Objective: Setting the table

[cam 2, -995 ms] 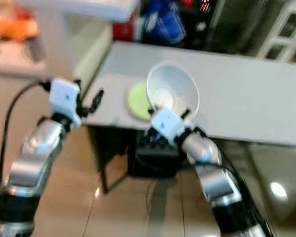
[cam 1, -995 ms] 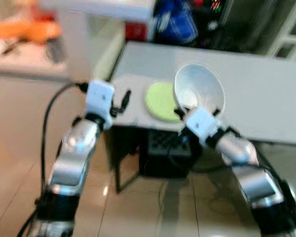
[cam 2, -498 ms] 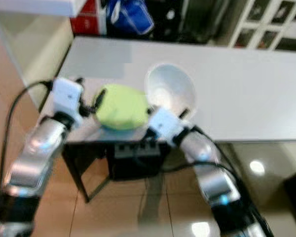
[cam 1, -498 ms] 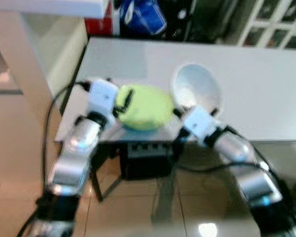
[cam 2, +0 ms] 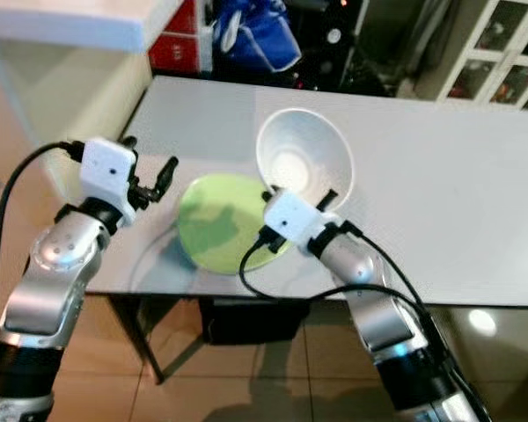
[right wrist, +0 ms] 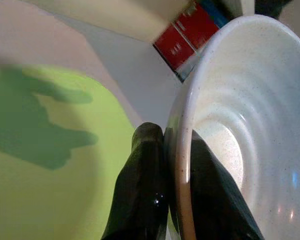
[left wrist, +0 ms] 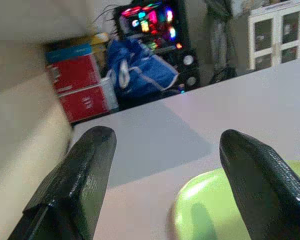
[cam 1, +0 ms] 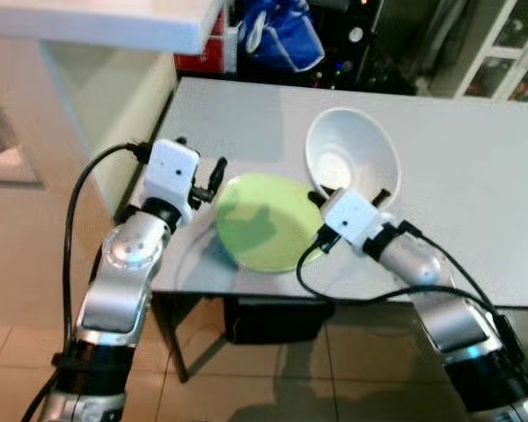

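A white bowl [cam 1: 352,158] is held tilted above the grey table [cam 1: 475,185], its rim pinched by my right gripper [cam 1: 345,195], which is shut on it. The right wrist view shows the two black fingers [right wrist: 145,200] clamped on either side of the bowl rim [right wrist: 182,165]. A lime-green plate [cam 1: 266,222] lies flat on the table near its front left corner, just left of the bowl. My left gripper [cam 1: 213,176] hangs open at the plate's left edge, its fingers [left wrist: 75,185] spread wide with nothing between them.
The table's front edge [cam 1: 352,299] runs just below the plate. Behind the table stand a blue bag [cam 1: 282,40] and red boxes [cam 1: 202,57]. A white counter [cam 1: 97,22] and its cream side wall rise at the left. Bare tabletop stretches to the right.
The camera shifted and the picture is sharper. The green plate now shows lower in the picture, between the two grippers. The bowl stays in the right gripper.
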Available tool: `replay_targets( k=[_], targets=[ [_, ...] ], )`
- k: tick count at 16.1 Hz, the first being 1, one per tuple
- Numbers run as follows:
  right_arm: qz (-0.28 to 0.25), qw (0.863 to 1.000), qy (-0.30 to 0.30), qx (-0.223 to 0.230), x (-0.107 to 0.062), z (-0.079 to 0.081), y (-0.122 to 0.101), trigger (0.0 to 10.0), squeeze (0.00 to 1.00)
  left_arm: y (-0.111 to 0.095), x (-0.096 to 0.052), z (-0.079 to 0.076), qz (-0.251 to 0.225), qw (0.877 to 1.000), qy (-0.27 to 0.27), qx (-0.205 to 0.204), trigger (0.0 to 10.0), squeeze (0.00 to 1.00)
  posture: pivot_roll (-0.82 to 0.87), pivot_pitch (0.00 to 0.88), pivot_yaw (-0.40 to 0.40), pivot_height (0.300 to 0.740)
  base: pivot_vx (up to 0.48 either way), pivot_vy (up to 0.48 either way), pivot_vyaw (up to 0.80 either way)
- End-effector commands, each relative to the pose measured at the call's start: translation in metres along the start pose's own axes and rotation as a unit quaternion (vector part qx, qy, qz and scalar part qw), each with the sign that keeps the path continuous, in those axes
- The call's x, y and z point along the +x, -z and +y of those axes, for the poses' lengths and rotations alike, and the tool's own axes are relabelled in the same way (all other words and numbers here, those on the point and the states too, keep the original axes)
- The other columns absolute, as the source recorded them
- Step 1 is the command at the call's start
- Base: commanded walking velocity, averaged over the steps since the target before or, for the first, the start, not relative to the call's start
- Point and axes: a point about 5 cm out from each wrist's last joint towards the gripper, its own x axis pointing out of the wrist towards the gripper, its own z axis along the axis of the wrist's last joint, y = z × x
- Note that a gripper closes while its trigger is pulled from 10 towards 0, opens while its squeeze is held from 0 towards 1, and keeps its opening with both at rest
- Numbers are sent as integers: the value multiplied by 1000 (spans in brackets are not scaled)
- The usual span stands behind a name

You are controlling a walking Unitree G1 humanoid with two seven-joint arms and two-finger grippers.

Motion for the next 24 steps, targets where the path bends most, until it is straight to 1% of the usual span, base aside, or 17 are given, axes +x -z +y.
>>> replay_targets(
  k=[1, 3, 4, 6, 7, 9, 10, 11, 13, 15, 18, 20, 21, 22, 24],
  targets=[
    [11, 1000, 23, -10, -6, -12, 3, 10000, 0, -3, 3, -10, -4, 1000, 19, -6, 10000, 0, -22, 0, -57, 740, 0, 0, 0],
    [2, 1000, 11, -8, -12, -11, 1, 10000, 0, 0, 1, -17, 1, 999, 47, 5, 10000, 0, -34, 0, -53, 740, 0, 0, 0],
    [-15, 1000, -16, -5, -15, -9, -2, 10000, 0, 2, 0, -19, 6, 998, 61, 3, 10000, 0, -30, 0, -46, 740, 0, 0, 0],
    [-31, 998, -53, 13, -19, -9, -3, 10000, 0, 2, -3, -17, 17, 997, 76, 14, 10000, 0, -5, 0, -53, 740, 0, 0, 0],
    [-33, 998, -59, 16, -19, -9, -3, 10000, 0, 2, -3, -16, 19, 997, 77, 17, 10000, 0, -3, 0, -54, 740, 0, 0, 0],
    [-35, 993, -105, 29, -16, -8, 1, 10000, 0, 0, -7, -8, 30, 995, 91, 26, 10000, 0, 0, 0, -56, 740, 0, 0, 0],
    [-35, 988, -148, 18, -12, -5, 1, 10000, 0, 2, -10, -2, 44, 993, 101, 50, 10000, 0, -6, 0, -55, 740, 0, 0, 0],
    [-43, 984, -172, 13, -9, -1, -2, 10000, 0, 6, -13, 3, 56, 991, 106, 61, 10000, 0, -10, 0, -56, 740, 0, 0, 0],
    [-60, 974, -219, 8, -2, 5, -9, 10000, 0, 15, -18, 10, 85, 988, 107, 67, 10000, 0, -12, 0, -61, 740, 0, 0, 0],
    [-59, 969, -241, -12, 8, 7, -11, 10000, 0, 20, -24, 12, 106, 985, 111, 76, 10000, 0, 0, 0, -74, 740, 0, 0, 0],
    [-35, 972, -229, -29, 19, 4, -5, 10000, 0, 18, -28, 9, 105, 986, 112, 70, 10000, 0, 8, 0, -82, 740, 0, 0, 0],
    [-8, 979, -202, -38, 25, -1, 2, 10000, 0, 18, -29, 7, 105, 986, 111, 68, 10000, 0, -1, 0, -78, 740, 0, 0, 0],
    [9, 982, -184, -47, 27, -5, 6, 10000, 0, 17, -28, 4, 101, 987, 110, 64, 10000, 0, -11, 0, -76, 740, 0, 0, 0],
    [24, 987, -154, -47, 29, -14, 10, 10000, 0, 13, -26, -2, 89, 988, 110, 54, 10000, 0, -18, 0, -73, 740, 0, 0, 0],
    [37, 991, -117, -44, 29, -28, 14, 10000, 0, 9, -24, -12, 76, 990, 115, 42, 10000, 0, -22, 0, -69, 740, 0, 0, 0]
  ],
)
